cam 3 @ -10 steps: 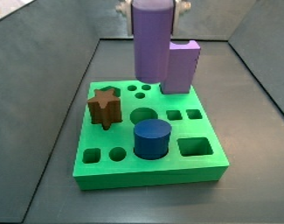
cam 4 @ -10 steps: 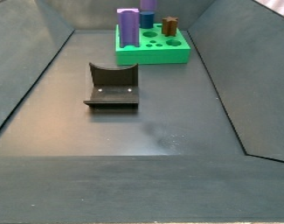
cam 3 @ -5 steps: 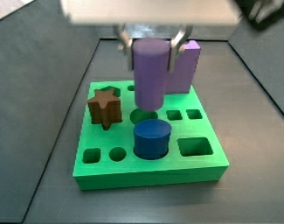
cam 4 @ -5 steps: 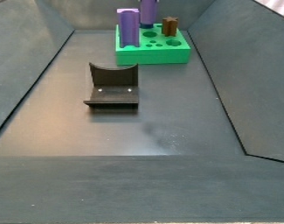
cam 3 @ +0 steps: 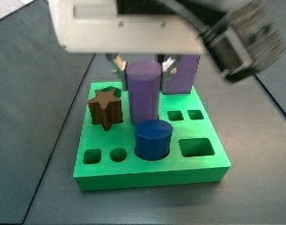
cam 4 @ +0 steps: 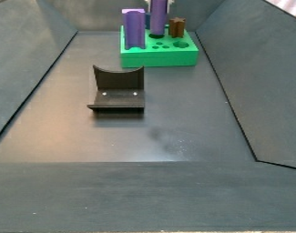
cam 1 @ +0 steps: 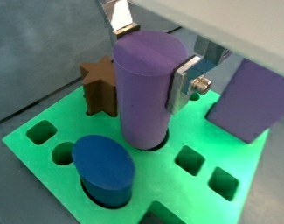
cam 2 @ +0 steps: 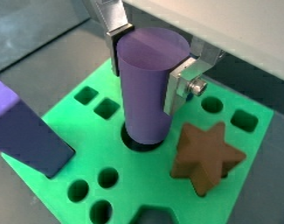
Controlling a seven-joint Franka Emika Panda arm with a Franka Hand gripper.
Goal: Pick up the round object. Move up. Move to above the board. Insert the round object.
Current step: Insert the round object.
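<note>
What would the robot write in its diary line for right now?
claw: shut on round object | round object: upright, bottom just over round hole of board | stage: inserting, not released

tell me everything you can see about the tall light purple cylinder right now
The round object is a tall, slim, light-purple cylinder with smooth, matte sides and a flat top. It is held upright with its lower end just above a round hole near the middle of the green board. The gripper is above the board, its silver fingers against opposite sides of the cylinder's upper part. A short blue cylinder, a brown star piece and a purple block stand nearby, apart from it.
</note>
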